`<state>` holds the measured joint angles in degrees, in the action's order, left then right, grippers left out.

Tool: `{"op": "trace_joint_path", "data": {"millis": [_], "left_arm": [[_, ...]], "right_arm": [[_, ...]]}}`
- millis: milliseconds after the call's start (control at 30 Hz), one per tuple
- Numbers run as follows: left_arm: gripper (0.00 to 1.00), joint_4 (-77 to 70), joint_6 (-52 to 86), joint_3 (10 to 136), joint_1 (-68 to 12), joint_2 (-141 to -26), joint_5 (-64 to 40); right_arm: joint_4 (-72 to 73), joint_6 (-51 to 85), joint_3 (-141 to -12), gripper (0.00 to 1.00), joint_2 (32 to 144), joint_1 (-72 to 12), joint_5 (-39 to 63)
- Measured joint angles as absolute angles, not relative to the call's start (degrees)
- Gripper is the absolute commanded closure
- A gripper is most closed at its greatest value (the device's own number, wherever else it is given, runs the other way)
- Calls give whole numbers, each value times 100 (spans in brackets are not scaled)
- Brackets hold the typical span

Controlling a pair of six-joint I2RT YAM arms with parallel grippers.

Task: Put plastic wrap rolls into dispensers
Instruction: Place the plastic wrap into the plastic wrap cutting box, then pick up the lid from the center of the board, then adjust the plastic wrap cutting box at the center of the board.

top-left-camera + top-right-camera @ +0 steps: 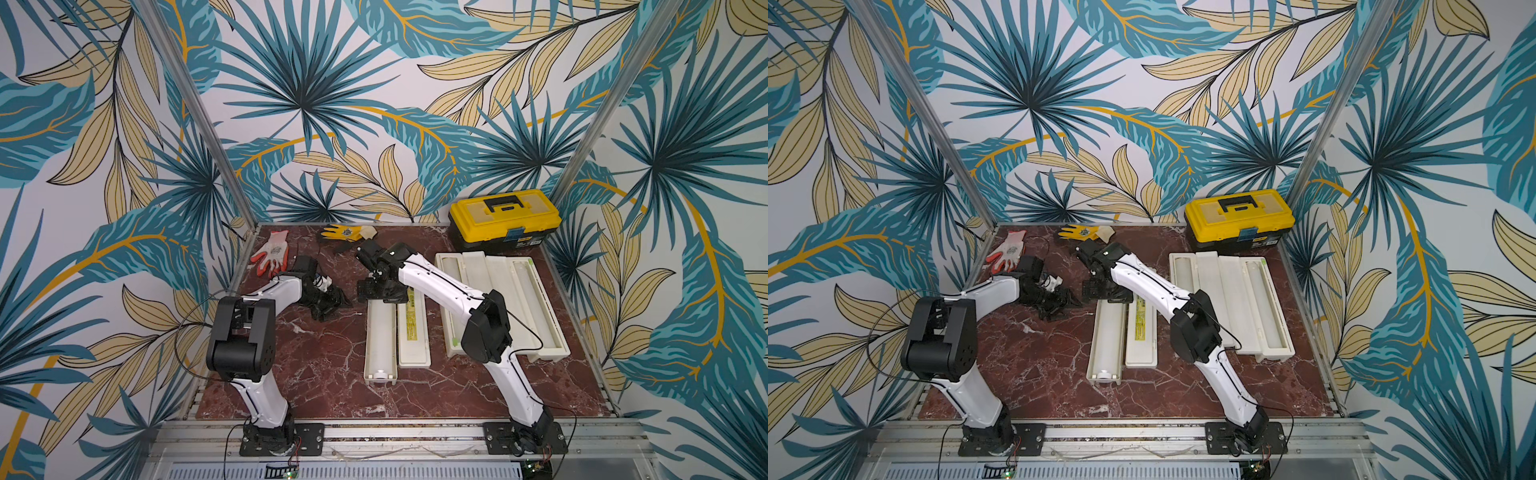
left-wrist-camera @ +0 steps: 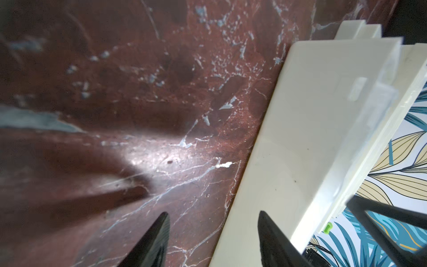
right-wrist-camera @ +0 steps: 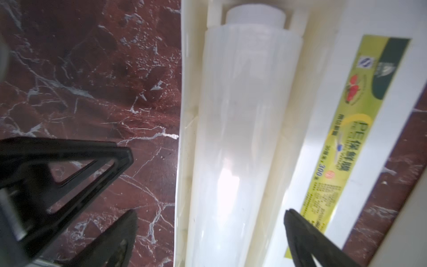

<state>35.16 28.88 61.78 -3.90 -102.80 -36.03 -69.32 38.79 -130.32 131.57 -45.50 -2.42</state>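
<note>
Right, dispenser 1 point(image 3: 186, 92) lay open on the bench point(image 1: 324, 374), running front to back, with its lid point(image 1: 415, 349) folded out flat on its right and the yellow label point(image 3: 342, 143) facing up. Roll 1 point(image 3: 242, 115) sat in the trough, its core stub point(image 3: 255, 15) in the notch at the near end. The right arm point(image 1: 436, 282) reached over the far end of that dispenser. Right jaws were spread wide above the roll, one tip over the marble beside the trough and the other over the label edge, gripping nothing. The left arm point(image 1: 266, 291) was low, just left of the same dispenser. Left jaws were partly apart with nothing between them, one tip over bare bench and the other in front of the dispenser's side wall; couldn't tell if it touched. Dispenser 2 point(image 1: 1208, 274) and dispenser 3 point(image 1: 1233, 282) lay open further right, lids side by side in the middle, with roll 2 point(image 1: 1183, 268) and roll 3 point(image 1: 1264, 299) in the outer troughs. The toolbox point(image 1: 1237, 220) stood shut at the back right corner. A red-and-white glove point(image 1: 272, 253) and a yellow glove point(image 1: 338, 232) lay along the back edge.
</note>
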Motion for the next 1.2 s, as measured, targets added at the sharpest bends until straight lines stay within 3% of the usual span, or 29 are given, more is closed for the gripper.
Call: {"op": "trace_joint_path", "data": {"millis": [300, 700, 1200], "left_arm": [[43, 3468, 3096, 6099, -729, -10416, -3581], [45, 3297, 3653, 5881, -1365, -10311, -3575], [46, 3240, 4071, 5697, -1959, -10219, -3636]], "right_arm": [[-6917, 3463, -11782, 1, 12110, -3509, -506], [-6604, 2980, -11767, 1, 13323, -3247, -244], [-6342, 2574, -11963, 1, 13734, -2912, -137]]}}
